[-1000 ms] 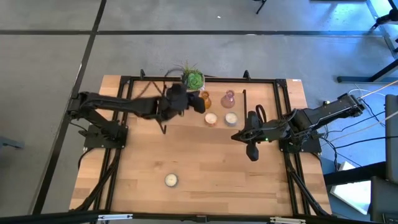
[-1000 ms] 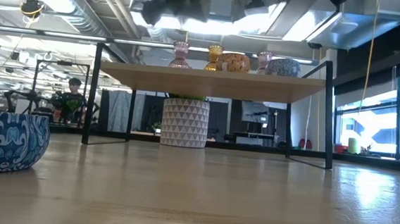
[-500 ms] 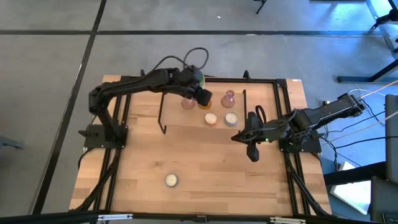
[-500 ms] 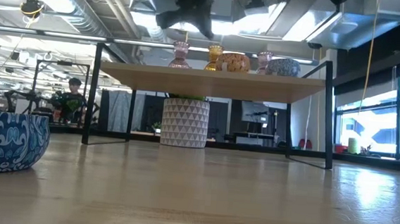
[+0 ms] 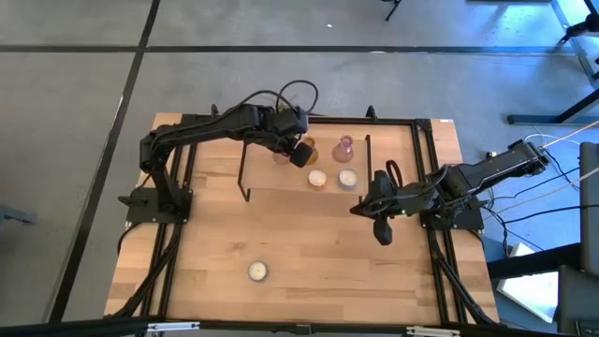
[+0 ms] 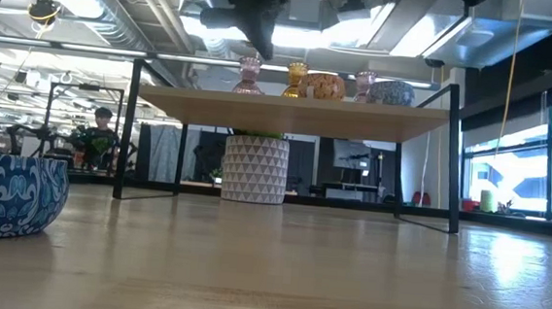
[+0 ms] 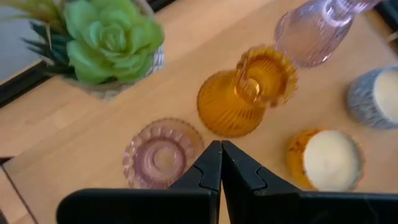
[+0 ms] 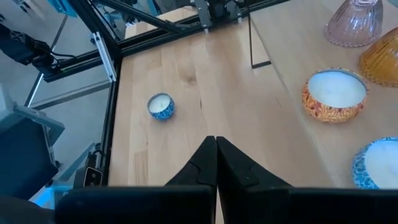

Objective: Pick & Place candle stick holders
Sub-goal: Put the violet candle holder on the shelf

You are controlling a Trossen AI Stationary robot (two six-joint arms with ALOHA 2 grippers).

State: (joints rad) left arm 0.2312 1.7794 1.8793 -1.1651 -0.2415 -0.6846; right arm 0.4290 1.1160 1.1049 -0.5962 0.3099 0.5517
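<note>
Evenly lit from bright overhead ceiling lights (image 6: 294, 34); soft shadows, slight blur in close wrist views.

Robotics lab, exposed ducts (image 6: 101, 16) (open-plan), windows (image 6: 518, 176)

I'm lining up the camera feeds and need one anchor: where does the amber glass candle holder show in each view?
High view: amber glass candle holder on the shelf, partly under the left gripper.
Low view: on the shelf top, between two pink glass holders.
Left wrist view: centre, beyond the shut fingers.
Right wrist view: at the edge, cut off.
Shared landmark: the orange-patterned candle tin beside it.
</note>
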